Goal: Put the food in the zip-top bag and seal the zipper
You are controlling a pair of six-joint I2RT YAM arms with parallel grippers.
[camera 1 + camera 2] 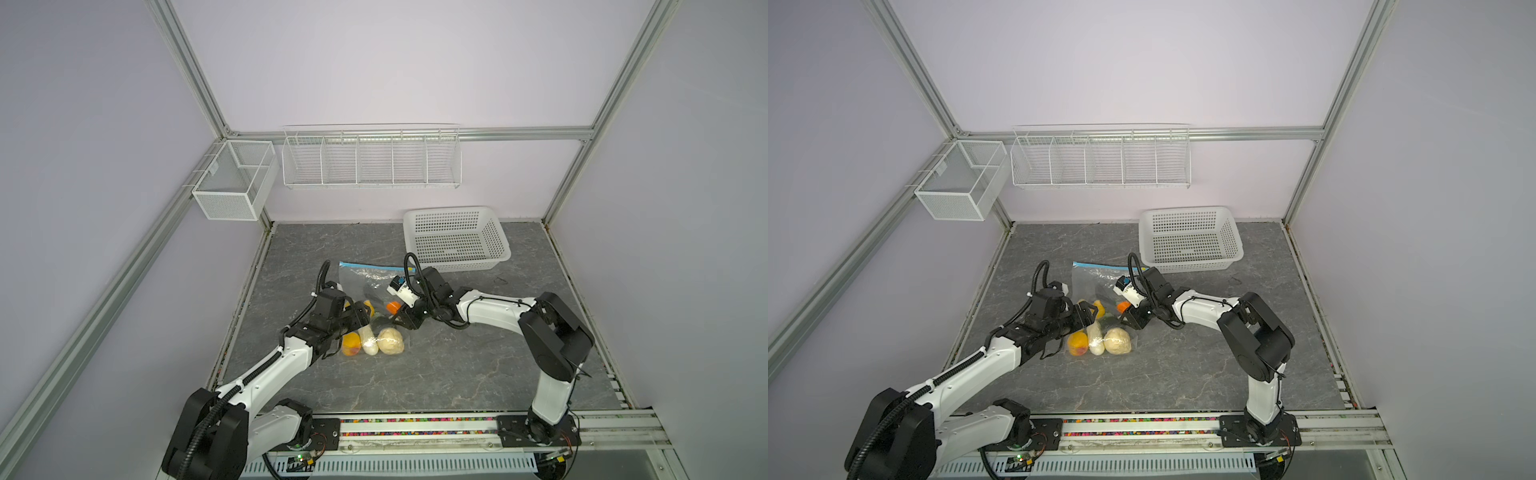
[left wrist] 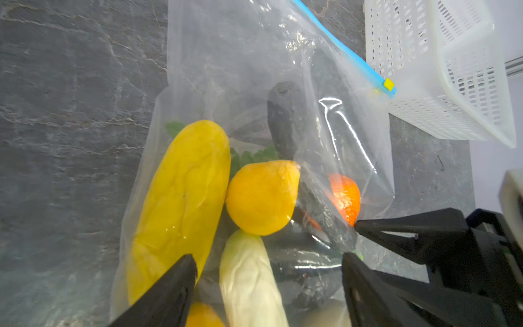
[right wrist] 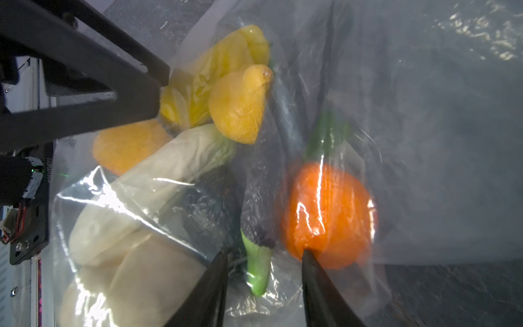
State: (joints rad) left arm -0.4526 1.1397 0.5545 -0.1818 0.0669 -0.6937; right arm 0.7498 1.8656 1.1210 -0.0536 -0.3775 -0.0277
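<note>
Fingers (image 2: 169,291) of the left gripper (image 2: 268,256) stand wide apart over the bag (image 2: 226,56), straddling a white piece (image 2: 249,283) inside it. The right gripper (image 3: 264,253) meets the bag's opposite side, its fingers (image 3: 203,297) partly apart around a green stem (image 3: 256,269), one tip against the orange (image 3: 325,215) through the film; whether they grip the plastic cannot be told. The bag lies mid-table (image 1: 457,365), holding the lemon (image 2: 261,198), a yellow piece (image 2: 184,198), the peach (image 1: 351,345) and a beige ball (image 1: 390,341). Its zipper (image 2: 339,48) runs along the far edge, the slider (image 2: 388,84) at the end nearest the basket (image 1: 457,237).
</note>
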